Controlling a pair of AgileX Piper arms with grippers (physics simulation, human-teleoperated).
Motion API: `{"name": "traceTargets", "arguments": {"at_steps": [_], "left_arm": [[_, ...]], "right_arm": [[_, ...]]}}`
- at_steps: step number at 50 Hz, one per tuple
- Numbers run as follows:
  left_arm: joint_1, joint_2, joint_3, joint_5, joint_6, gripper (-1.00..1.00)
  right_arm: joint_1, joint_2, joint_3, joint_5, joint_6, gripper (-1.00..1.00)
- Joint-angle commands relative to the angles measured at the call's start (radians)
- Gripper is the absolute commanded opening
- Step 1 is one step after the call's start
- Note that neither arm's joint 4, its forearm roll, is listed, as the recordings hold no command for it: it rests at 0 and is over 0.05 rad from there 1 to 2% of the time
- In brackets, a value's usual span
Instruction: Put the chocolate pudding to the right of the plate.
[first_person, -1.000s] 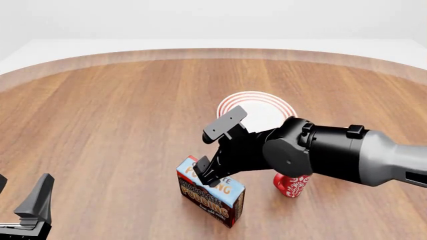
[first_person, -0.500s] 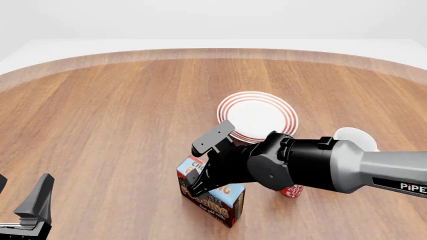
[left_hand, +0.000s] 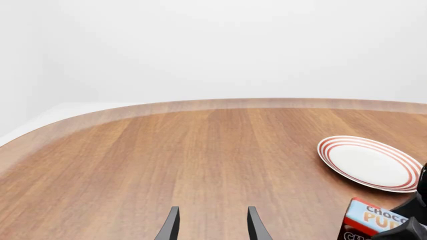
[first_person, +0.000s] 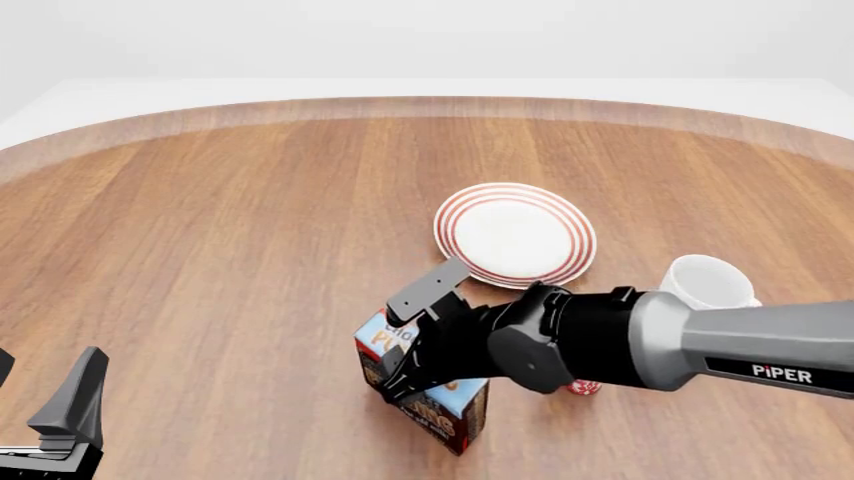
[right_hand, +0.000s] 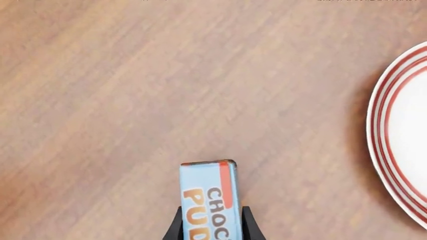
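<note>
right claw (first_person: 407, 345): lowered since a second ago from above the chocolate pudding (first_person: 424, 395) to straddle it, one finger on each side of the narrow carton in the right wrist view, apparently touching; whether it is clenched cannot be told. judged: grasp about to be made, carry not yet begun. pudding: on the table (first_person: 240, 250), near and to the left of the plate (first_person: 514, 235). obstacles: white mug (first_person: 705, 282) and red patterned mug (first_person: 582, 386) (mostly hidden by the arm) both occupy ground right of the plate. left claw (left_hand: 212, 225): released, parked, unchanged.
</note>
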Motion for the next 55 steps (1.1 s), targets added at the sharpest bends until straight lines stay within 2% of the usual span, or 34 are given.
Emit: {"name": "traceTargets", "arguments": {"at_steps": [1, 6, 11, 17, 22, 26, 32, 38, 40, 45, 46, 52, 55], "left_arm": [[0.0, 0.0, 0.0, 0.0, 0.0, 1.0], [0.0, 0.0, 0.0, 0.0, 0.0, 1.0], [0.0, 0.0, 0.0, 0.0, 0.0, 1.0], [0.0, 0.0, 0.0, 0.0, 0.0, 1.0], [0.0, 0.0, 0.0, 0.0, 0.0, 1.0], [0.0, 0.0, 0.0, 0.0, 0.0, 1.0], [0.0, 0.0, 0.0, 0.0, 0.0, 1.0], [0.0, 0.0, 0.0, 0.0, 0.0, 1.0], [0.0, 0.0, 0.0, 0.0, 0.0, 1.0], [0.0, 0.0, 0.0, 0.0, 0.0, 1.0], [0.0, 0.0, 0.0, 0.0, 0.0, 1.0], [0.0, 0.0, 0.0, 0.0, 0.0, 1.0], [0.0, 0.0, 0.0, 0.0, 0.0, 1.0]], "right_arm": [[-0.029, 0.01, 0.008, -0.03, -0.01, -1.0], [-0.034, -0.007, 0.003, -0.028, -0.016, -1.0], [-0.072, -0.065, -0.031, 0.02, -0.085, -1.0], [-0.143, -0.136, -0.163, 0.124, -0.19, -1.0], [-0.219, -0.143, -0.271, 0.165, -0.262, -1.0], [-0.246, -0.128, -0.369, 0.201, -0.294, -1.0], [-0.338, -0.069, -0.501, 0.231, -0.33, -1.0], [-0.407, 0.003, -0.632, 0.274, -0.328, -1.0], [-0.446, 0.064, -0.706, 0.299, -0.296, -1.0], [-0.531, 0.172, -0.816, 0.327, -0.324, -1.0], [-0.542, 0.202, -0.857, 0.344, -0.303, -1.0], [-0.617, 0.325, -1.025, 0.398, -0.304, -1.0], [-0.669, 0.413, -1.15, 0.441, -0.301, -1.0]]}}
